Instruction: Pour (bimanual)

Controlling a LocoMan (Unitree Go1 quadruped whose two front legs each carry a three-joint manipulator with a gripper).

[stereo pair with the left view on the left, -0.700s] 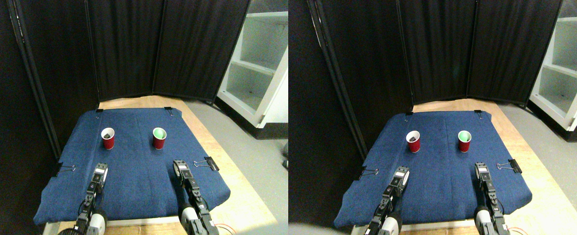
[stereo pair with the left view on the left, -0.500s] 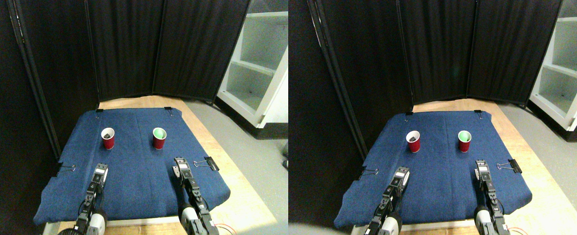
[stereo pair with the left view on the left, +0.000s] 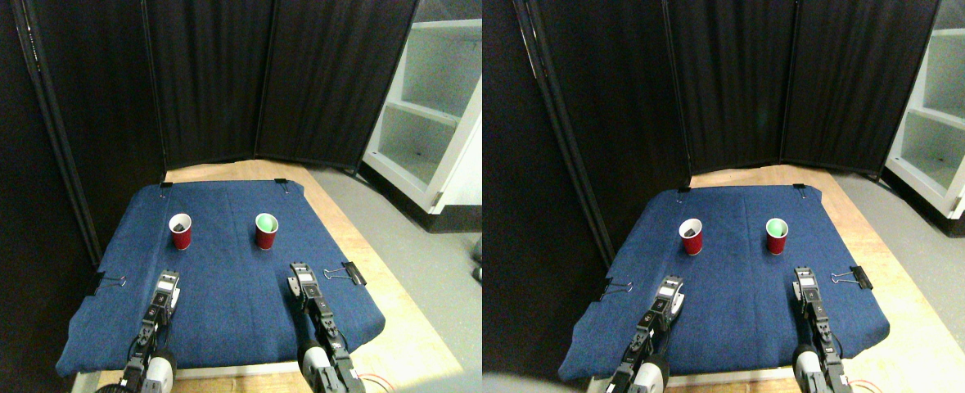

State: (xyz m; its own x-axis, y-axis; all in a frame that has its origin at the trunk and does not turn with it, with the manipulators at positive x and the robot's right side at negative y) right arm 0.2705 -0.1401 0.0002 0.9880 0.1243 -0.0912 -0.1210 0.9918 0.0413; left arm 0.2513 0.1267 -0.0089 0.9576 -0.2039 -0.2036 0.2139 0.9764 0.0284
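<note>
A black folding screen [stereo pair with the left view on the left: 204, 82] closes off the back and left of a wooden platform [stereo pair with the left view on the left: 404, 327] draped with a blue cloth [stereo pair with the left view on the left: 228, 286], a binder clip [stereo pair with the left view on the left: 110, 281] pinching its left edge; the left gripper [stereo pair with the left view on the left: 169, 285] hovers low over the cloth, short of the left red cup [stereo pair with the left view on the left: 180, 232], which stands upright with something dark inside; the right red cup [stereo pair with the left view on the left: 266, 231], also upright and showing a green interior, stands well apart from it toward the cloth's middle; the right gripper [stereo pair with the left view on the left: 302, 278] hovers nearer the camera than that cup, touching neither; whether either gripper's jaws are spread or pressed together cannot be told; another binder clip [stereo pair with the left view on the left: 349, 273] grips the cloth's right edge; white shelves [stereo pair with the left view on the left: 433, 115] stand at far right.
</note>
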